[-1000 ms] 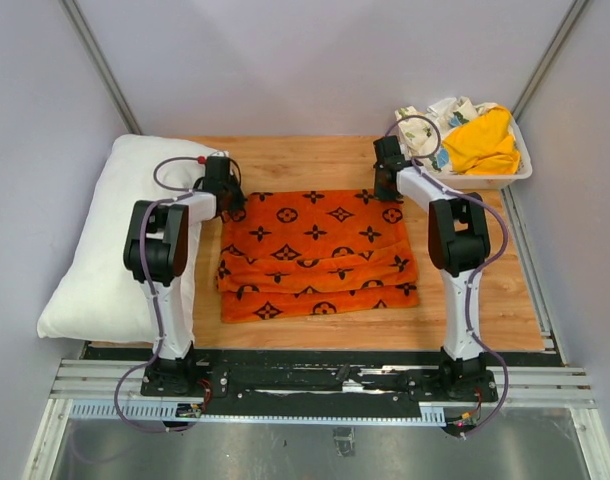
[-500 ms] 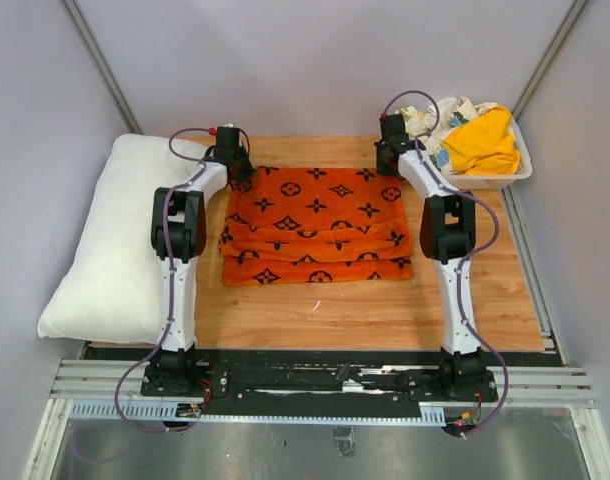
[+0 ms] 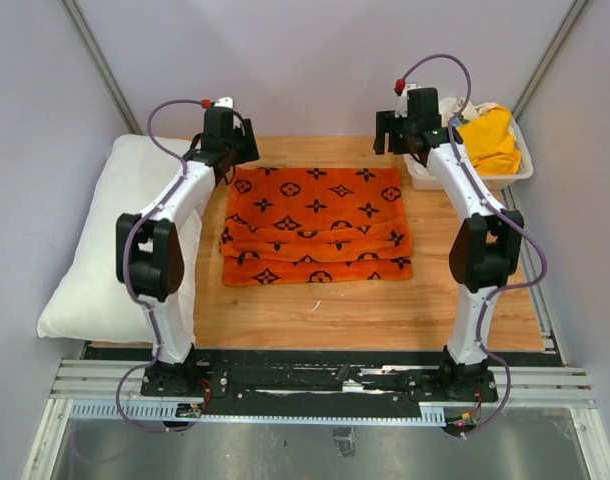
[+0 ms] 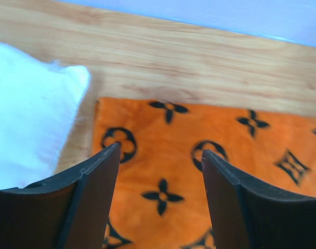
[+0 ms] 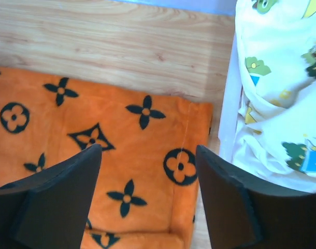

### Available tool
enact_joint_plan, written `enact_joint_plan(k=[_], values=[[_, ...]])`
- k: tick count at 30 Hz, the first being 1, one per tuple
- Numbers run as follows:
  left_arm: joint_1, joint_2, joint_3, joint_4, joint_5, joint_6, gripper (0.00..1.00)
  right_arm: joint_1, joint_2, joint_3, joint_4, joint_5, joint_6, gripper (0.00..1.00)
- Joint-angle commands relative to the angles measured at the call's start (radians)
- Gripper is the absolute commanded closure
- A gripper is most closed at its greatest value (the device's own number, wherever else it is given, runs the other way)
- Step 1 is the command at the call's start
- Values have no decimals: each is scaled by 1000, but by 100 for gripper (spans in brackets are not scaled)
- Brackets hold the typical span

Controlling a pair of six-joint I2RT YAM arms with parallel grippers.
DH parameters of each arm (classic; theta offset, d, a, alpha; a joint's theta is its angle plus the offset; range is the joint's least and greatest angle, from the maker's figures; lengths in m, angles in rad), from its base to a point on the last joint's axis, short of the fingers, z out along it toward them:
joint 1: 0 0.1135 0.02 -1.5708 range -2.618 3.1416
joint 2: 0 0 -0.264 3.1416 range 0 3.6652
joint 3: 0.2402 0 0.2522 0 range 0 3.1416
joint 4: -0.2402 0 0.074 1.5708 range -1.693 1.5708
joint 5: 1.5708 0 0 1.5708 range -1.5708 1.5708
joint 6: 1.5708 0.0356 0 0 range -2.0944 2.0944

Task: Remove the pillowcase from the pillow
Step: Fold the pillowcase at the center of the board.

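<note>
The orange pillowcase (image 3: 315, 225) with black motifs lies folded in layers on the middle of the wooden table, apart from the pillow. The plump white pillow (image 3: 95, 250) rests bare along the table's left side. My left gripper (image 3: 241, 158) hovers open above the pillowcase's far left corner (image 4: 163, 124), nothing between its fingers, and the pillow's corner (image 4: 28, 119) shows to its left. My right gripper (image 3: 387, 140) hovers open over the far right corner (image 5: 96, 104), also holding nothing.
A white bin (image 3: 520, 172) stands at the far right, holding a yellow-orange cloth (image 3: 485, 140) and a white floral-print cloth (image 5: 277, 78). Its wall (image 5: 228, 104) is just right of my right gripper. Grey walls close in the table.
Both grippers have opened, let go of the pillowcase's far corners and risen above them. The pillowcase had first been drawn a little farther back and now lies still.
</note>
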Motion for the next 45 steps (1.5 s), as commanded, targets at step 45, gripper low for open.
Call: enact_joint_plan(k=[45], values=[[-286, -964, -1304, 107, -54, -402, 32, 293, -713, -1213, 14, 60, 192, 17]])
